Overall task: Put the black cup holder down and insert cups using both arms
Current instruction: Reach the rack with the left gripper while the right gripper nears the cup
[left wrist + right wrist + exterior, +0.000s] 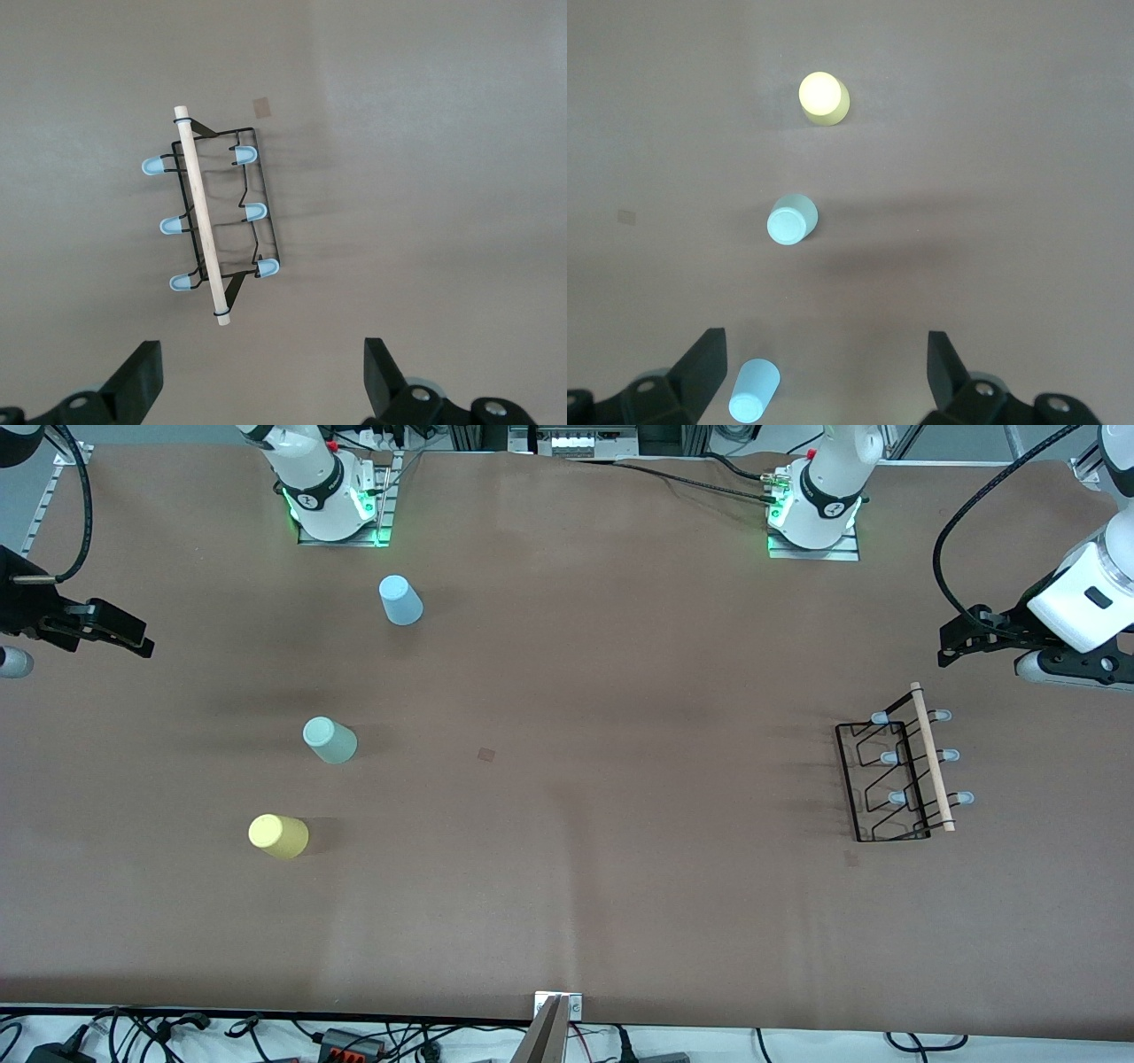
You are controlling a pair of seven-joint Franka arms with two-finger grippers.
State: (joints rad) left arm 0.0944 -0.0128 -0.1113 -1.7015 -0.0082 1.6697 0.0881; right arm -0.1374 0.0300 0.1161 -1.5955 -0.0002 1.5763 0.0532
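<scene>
A thin black wire cup holder (890, 784) with a pale wooden rod handle (932, 757) and translucent-capped prongs sits on the matte brown table (567, 886) toward the left arm's end. Three smooth tapered plastic cups stand upside down toward the right arm's end: light blue (400, 600), pale green (330, 740), and yellow (278, 836) nearest the front camera. The left gripper (261, 376) hangs spread and empty over the holder; the right gripper (826, 376), likewise spread and empty, hangs over the cups.

Left gripper (952, 646) raised, jaws open, right gripper (133, 638) likewise
</scene>
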